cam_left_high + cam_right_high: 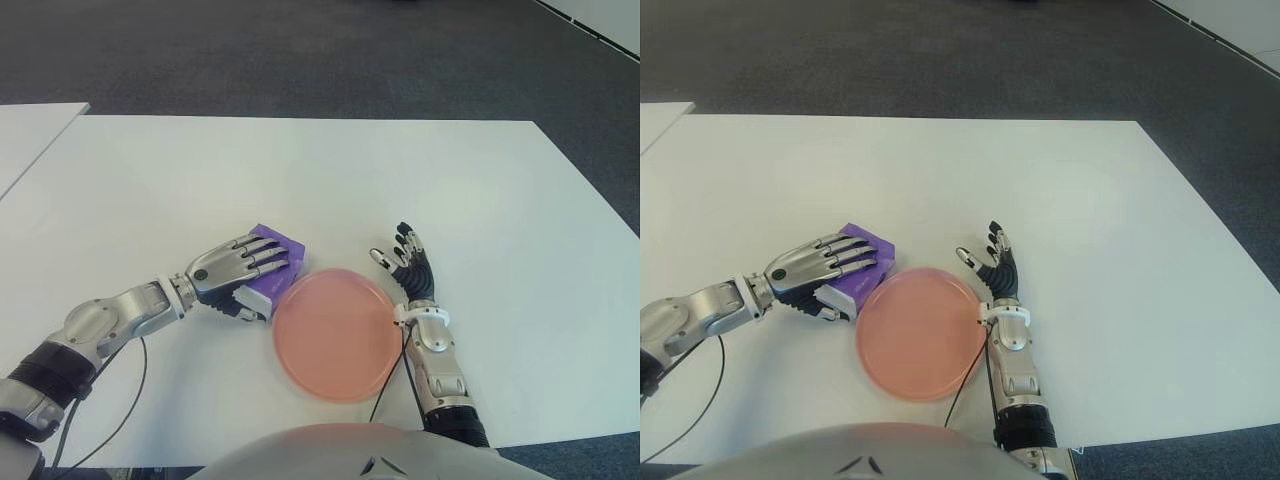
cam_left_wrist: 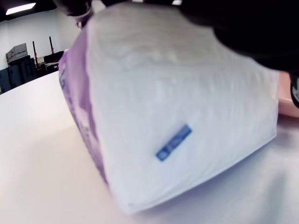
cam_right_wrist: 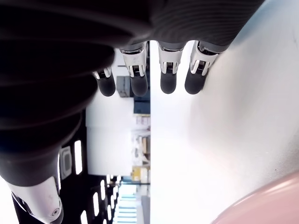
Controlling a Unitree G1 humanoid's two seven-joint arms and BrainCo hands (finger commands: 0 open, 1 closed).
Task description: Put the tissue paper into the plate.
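On the white table, left eye view: left hand is open around the tissue pack at the plate's ten o'clock. Right wrist view: right hand, fingers spread, empty, beside the plate's three o'clock edge.

White table on dark grey carpet floor.

Office or lab space, white table, dark grey carpet
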